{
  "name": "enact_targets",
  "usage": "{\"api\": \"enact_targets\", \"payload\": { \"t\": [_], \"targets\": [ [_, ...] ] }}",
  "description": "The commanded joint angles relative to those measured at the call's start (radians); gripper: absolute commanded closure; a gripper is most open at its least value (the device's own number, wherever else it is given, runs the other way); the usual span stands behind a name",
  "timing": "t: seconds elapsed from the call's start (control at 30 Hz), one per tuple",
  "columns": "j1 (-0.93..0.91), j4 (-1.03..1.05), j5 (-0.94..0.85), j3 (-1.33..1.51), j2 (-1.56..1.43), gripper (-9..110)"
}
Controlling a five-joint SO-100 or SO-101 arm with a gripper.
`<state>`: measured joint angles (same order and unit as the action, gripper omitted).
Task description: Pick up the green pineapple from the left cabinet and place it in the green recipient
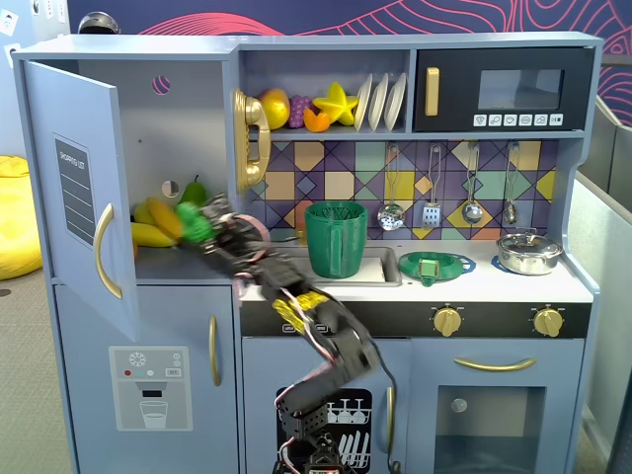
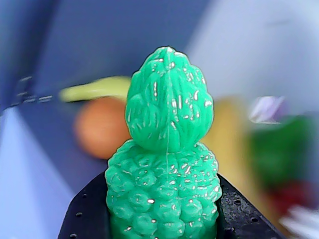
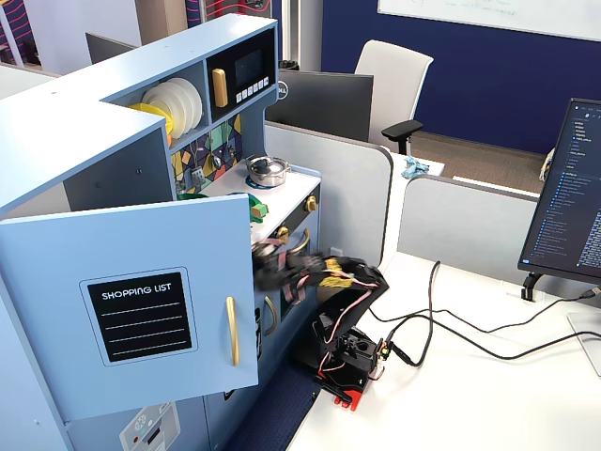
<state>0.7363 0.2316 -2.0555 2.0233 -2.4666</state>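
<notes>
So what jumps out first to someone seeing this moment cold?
The green pineapple fills the wrist view, clamped between the black fingers of the gripper. In a fixed view the arm reaches into the left cabinet, whose door stands wide open, while the green recipient waits on the counter to the right.

In the wrist view my gripper [image 2: 164, 219] is cut off by the bottom edge, but my fingertips stay in sight, and the green pineapple [image 2: 167, 149] loses its base there too. Behind it, from 9 to 3 o'clock, everything blurs into orange, yellow and dark green shapes I cannot name. In a fixed view the open door [image 3: 141, 310] of the left cabinet [image 3: 66, 160] hides its inside.
</notes>
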Motion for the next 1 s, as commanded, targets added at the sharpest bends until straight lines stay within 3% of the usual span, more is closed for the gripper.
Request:
{"api": "enact_targets", "payload": {
  "t": [0.0, 0.13, 0.2, 0.37, 0.53, 0.73, 0.97],
  "targets": [
    [-0.152, 0.175, -0.005, -0.017, -0.244, 101],
    [-0.385, 0.278, 0.066, -0.121, -0.267, 101],
    [-0.526, 0.295, 0.193, -0.207, -0.212, 101],
    [-0.782, 0.183, 0.422, -0.383, 0.038, 101],
    [-0.854, 0.026, 0.449, -0.489, 0.302, 101],
    [-0.816, -0.094, 0.416, -0.592, 0.546, 101],
    [-0.808, -0.114, 0.387, -0.762, 0.759, 101]
  ]
}}
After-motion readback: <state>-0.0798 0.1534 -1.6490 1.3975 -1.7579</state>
